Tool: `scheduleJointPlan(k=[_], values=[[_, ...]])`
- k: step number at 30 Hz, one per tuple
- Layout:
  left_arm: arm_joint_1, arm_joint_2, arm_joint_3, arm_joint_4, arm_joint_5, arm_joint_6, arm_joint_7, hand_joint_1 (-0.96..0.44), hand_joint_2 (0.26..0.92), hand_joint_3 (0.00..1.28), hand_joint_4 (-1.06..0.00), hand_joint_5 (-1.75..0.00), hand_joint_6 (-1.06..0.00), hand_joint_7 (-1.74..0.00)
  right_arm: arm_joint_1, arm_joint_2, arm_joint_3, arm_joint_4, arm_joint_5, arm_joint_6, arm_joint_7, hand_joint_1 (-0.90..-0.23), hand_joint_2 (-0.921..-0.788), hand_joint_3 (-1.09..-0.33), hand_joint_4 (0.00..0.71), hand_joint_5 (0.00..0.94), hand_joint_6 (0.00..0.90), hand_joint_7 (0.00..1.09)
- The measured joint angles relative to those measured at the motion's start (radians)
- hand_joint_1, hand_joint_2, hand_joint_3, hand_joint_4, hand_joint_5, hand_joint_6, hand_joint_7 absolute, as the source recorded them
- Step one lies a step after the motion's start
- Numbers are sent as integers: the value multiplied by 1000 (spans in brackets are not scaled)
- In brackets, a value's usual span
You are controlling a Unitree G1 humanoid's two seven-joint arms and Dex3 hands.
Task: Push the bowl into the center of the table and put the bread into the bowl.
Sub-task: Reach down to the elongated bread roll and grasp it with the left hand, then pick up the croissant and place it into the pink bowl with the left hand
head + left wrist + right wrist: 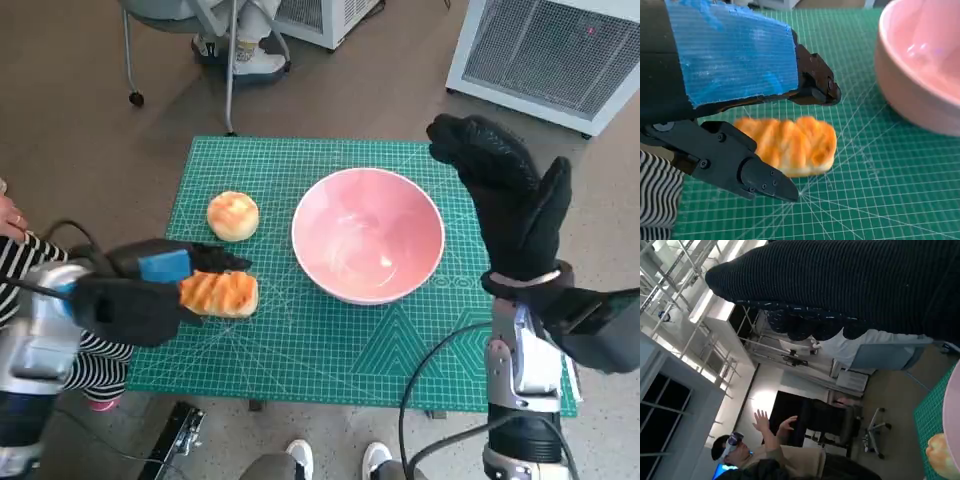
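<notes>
The pink bowl point(368, 235) stands on the green mat point(300, 360), a little right of the middle; its wall fills one side of the left wrist view point(910, 85). A striped golden bread point(222, 293) lies on the mat to the bowl's left. My left hand point(150, 285) straddles this bread point(790, 145): its fingers point(815, 85) are on the far side and the thumb on the near side, with a strip of mat showing between fingers and bread. My right hand point(510, 200) is raised beside the bowl's right rim, fingers spread, holding nothing.
A round bun point(233, 216) sits on the mat behind the striped bread. A person's striped sleeve point(30, 255) is at the table's left, and shoes point(300, 458) at its front edge. A chair point(215, 30) and a white unit point(560, 50) stand beyond. A person wearing a headset point(740, 452) raises both hands.
</notes>
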Motion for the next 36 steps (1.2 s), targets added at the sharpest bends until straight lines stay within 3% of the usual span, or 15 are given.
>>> scheduleJointPlan(k=[9, 19, 20, 21, 22, 25, 28, 36], values=[[-74, -57, -54, 223, 62, -85, 85, -231, 855, 3, -345, -32, -420, -11, 3, 1, 0, -3, -2, 0, -1, -722, -921, -788, 164, 2, 146, 318], [-116, -88, -80, 330, 117, -88, 175, -52, 864, 2, -848, -165, -746, -166, 10, 2, -2, -4, -3, 0, -6, -722, -921, -787, 166, 2, 144, 325], [-117, -89, -81, 337, 120, -90, 186, -52, 864, 2, -848, -165, -746, -166, 10, 2, -2, -4, -3, 0, -6, -722, -921, -787, 166, 2, 144, 325], [-117, -89, -82, 343, 123, -93, 197, -33, 884, 30, -820, -496, -662, -557, 10, 2, -2, -4, -3, 0, -6, -722, -921, -787, 166, 2, 144, 326], [-117, -89, -83, 349, 127, -97, 208, -21, 897, 54, -793, -724, -604, -809, 11, 3, -2, -4, -3, 0, -7, -722, -921, -787, 166, 2, 143, 327], [-117, -91, -89, 366, 141, -110, 238, -6, 913, 75, -767, -997, -548, -1090, 15, 3, -2, -6, -3, 0, -8, -723, -921, -786, 167, 3, 141, 328], [-118, -91, -88, 376, 142, -128, 255, -2, 918, 71, -769, -1078, -545, -1166, 19, 6, -2, -7, -3, 0, -11, -723, -921, -786, 167, 3, 140, 329], [-113, -85, -74, 329, 124, -148, 241, 1, 920, 52, -789, -1082, -561, -1198, 21, 9, -2, -7, -3, 0, -19, -722, -921, -784, 168, 2, 138, 332]])
